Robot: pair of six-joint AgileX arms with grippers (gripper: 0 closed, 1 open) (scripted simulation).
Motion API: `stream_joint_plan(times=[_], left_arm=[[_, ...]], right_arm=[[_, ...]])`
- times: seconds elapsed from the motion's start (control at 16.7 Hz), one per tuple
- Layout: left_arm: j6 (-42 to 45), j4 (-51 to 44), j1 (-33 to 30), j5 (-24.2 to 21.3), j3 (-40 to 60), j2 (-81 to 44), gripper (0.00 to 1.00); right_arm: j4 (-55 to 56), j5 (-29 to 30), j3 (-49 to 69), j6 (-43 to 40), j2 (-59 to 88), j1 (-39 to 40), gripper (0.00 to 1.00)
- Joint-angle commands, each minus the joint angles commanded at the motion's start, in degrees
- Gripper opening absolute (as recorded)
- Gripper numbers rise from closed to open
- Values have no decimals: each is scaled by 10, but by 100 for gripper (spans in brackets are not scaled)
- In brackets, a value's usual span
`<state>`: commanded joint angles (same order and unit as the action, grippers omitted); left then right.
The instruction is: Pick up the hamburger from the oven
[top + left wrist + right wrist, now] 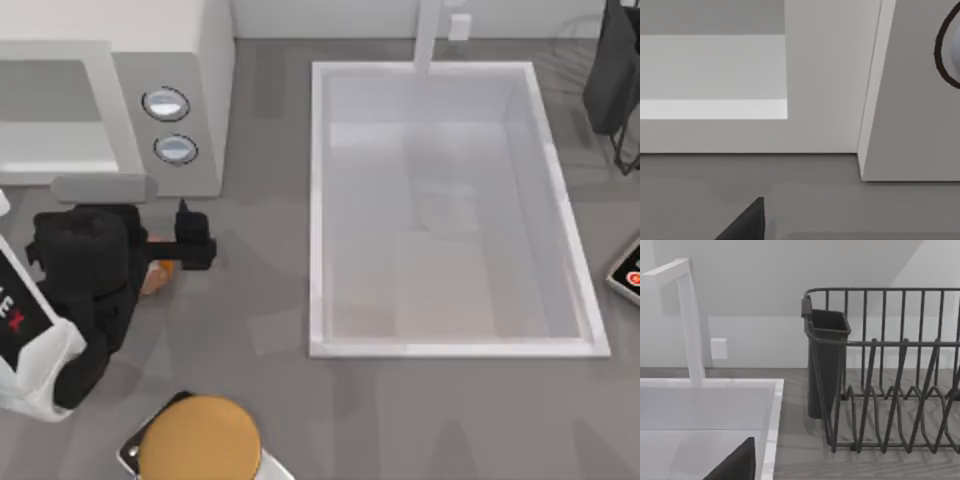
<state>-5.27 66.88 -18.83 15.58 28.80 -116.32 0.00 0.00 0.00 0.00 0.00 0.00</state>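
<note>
The sink (pixel 455 210) is the biggest thing on the table, a white basin filling the middle and right of the top view, with a tap (pixel 690 320) at its far edge. The oven (pixel 120 90) comes next, a white box in the far-left corner with a grey cavity and two knobs (pixel 170 125) on its front panel. A dark dish rack (pixel 890 375) stands at the far right, beyond the sink. At the near edge, left of centre, sits a flat orange disc (pixel 200 440) on a grey base.

The left arm (pixel 85 290) lies just in front of the oven, and its gripper (pixel 175 250) points toward the far side of the table, a little clear of the oven's front. The right arm is parked by the dish rack, well apart from the work.

The hamburger (pixel 158 274) is no longer in the cavity: a sliver of orange-tan bun shows on the near side of the left gripper, tucked against the black wrist and mostly hidden by it. It lies outside the oven, over the table just before the oven's front. The left arm is far nearer to it than the right. As a round item it has no long axis to line up with.

I cannot tell how far the left fingers are apart, nor whether they grip the bun or merely overlap it from above. My judgement is that the pick is under way or done, but that is not certain.
</note>
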Motion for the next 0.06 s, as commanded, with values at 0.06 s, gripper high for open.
stream_joint_plan(times=[0.06], left_arm=[[0,0,0,0,0,0,100]], right_arm=[[0,0,0,0,0,0,100]])
